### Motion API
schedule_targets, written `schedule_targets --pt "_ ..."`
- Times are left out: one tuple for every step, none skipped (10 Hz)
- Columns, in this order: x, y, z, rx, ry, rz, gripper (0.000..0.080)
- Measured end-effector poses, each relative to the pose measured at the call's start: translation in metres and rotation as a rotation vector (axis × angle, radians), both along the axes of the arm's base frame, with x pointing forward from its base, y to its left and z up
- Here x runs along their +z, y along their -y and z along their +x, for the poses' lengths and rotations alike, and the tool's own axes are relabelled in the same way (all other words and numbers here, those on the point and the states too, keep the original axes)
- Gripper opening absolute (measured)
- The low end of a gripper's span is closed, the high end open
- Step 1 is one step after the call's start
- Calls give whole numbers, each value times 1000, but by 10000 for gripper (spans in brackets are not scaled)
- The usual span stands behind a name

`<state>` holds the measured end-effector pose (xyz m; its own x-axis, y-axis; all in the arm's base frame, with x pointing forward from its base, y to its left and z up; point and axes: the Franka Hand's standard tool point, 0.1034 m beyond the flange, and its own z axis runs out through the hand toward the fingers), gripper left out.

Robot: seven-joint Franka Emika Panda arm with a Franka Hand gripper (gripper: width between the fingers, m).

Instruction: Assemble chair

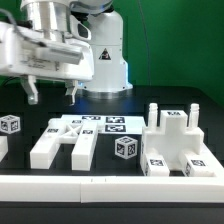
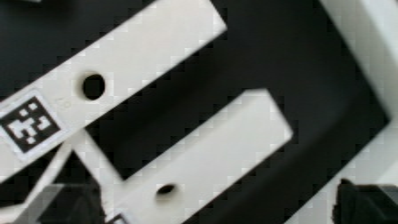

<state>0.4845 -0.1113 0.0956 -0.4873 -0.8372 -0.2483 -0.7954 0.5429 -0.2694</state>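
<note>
1. The pincer [image 1: 51, 94] hung apart and empty over the forked slab [image 1: 62, 146].
2. The part-built chair [image 1: 176, 148] stood at the exterior view's right.
3. Likely step: fetching that slab. The next move called for descending squarely astride one prong.

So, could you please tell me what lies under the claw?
A white forked chair part lies beneath the open claw, apart from it, showing two holes and a tag. Anything under that part is covered.

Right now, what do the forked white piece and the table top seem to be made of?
The forked white piece looks like hard plastic, matte: even white, thick, crisp-edged, no grain. The table top looks like a black matte sheet or cloth; it shows no glare, so I cannot tell which.
</note>
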Motion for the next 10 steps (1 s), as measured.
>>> schedule_targets --pt "6 -7 13 97 18 -32 649" --pt "12 -16 22 253 34 -80 649" --pt "15 -24 23 364 42 -124 649" --pt "21 -19 15 354 45 -170 649" --pt "22 -21 15 437 44 -195 649" --pt "23 -22 17 494 46 -218 649" --pt "24 -22 18 532 47 -233 649" --pt "24 -28 25 797 48 -296 649" --pt "25 -30 31 958 59 -339 649" --pt "12 -24 29 1131 61 -409 649"
